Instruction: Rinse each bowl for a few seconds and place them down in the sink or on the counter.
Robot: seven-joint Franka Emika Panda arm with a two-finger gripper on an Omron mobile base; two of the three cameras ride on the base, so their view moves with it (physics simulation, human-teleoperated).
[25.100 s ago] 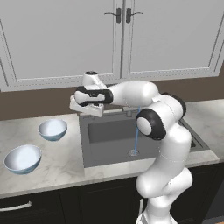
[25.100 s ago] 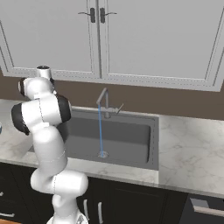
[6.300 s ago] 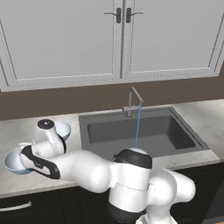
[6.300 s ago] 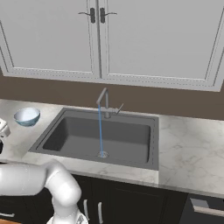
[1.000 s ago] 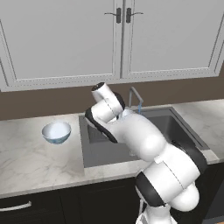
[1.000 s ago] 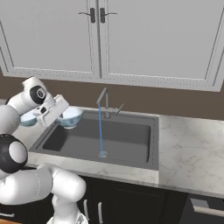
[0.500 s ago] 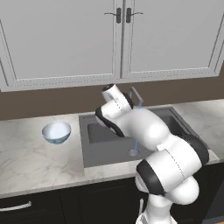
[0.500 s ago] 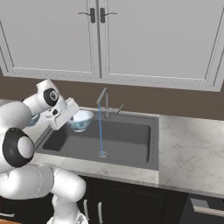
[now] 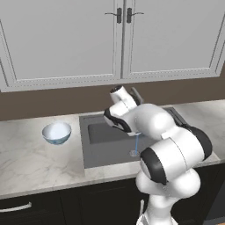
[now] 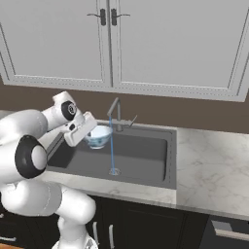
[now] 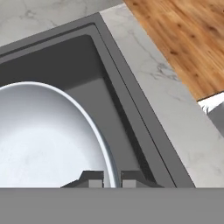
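My gripper is shut on the rim of a pale blue bowl and holds it over the left part of the sink. The bowl hangs just left of the thin water stream falling from the faucet. In the hand view the two fingertips of the gripper pinch the rim, and the bowl's whitish inside spreads to the left. A second bowl stands on the counter, left of the sink.
Water runs down to the drain. White upper cabinets hang above the brown back wall. Marble counter stretches right of the sink. The sink's dark wall and wooden floor lie beyond the held bowl.
The arm has carried the held bowl to the right, from the sink's left edge to right beside the water stream. The bowl on the counter has stayed put.
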